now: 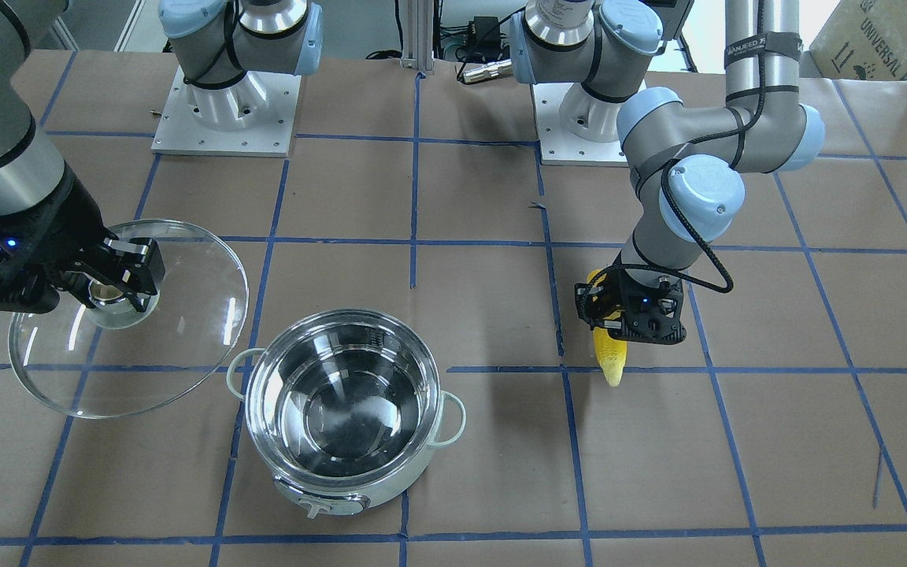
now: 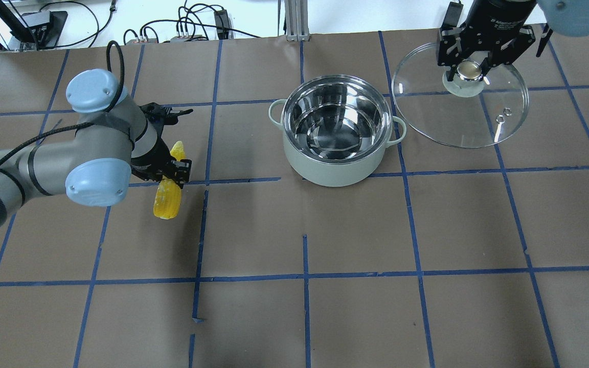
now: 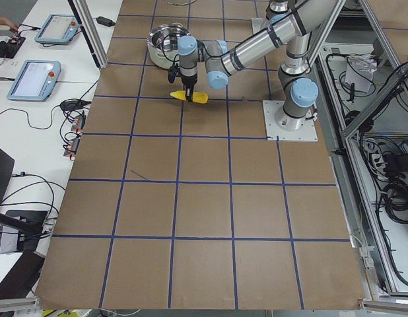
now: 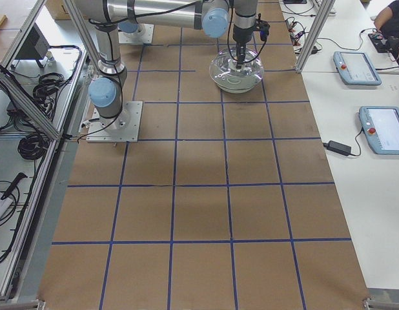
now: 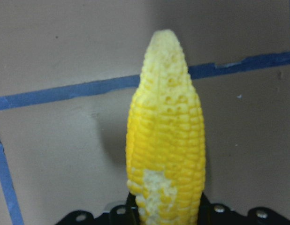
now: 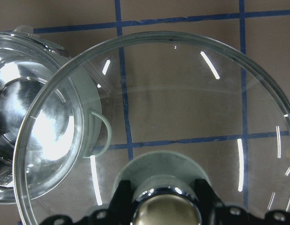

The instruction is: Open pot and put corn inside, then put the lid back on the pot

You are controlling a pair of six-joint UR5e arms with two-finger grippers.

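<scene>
The pot (image 1: 343, 492) stands open and empty mid-table; it also shows in the overhead view (image 2: 325, 168). My left gripper (image 1: 619, 315) is shut on the yellow corn (image 1: 611, 358), held just above the table, well to the pot's side. The corn (image 2: 165, 202) fills the left wrist view (image 5: 166, 140), tip pointing away. My right gripper (image 2: 468, 69) is shut on the knob (image 1: 111, 295) of the glass lid (image 1: 186, 315). It holds the lid (image 2: 478, 117) level beside the pot, its rim over one pot handle (image 6: 100, 136).
Brown paper with a blue tape grid covers the table (image 2: 304, 306). The two arm bases (image 1: 225, 102) (image 1: 579, 118) stand at the robot's edge. Monitors and cables lie off the table's far side (image 3: 32, 79).
</scene>
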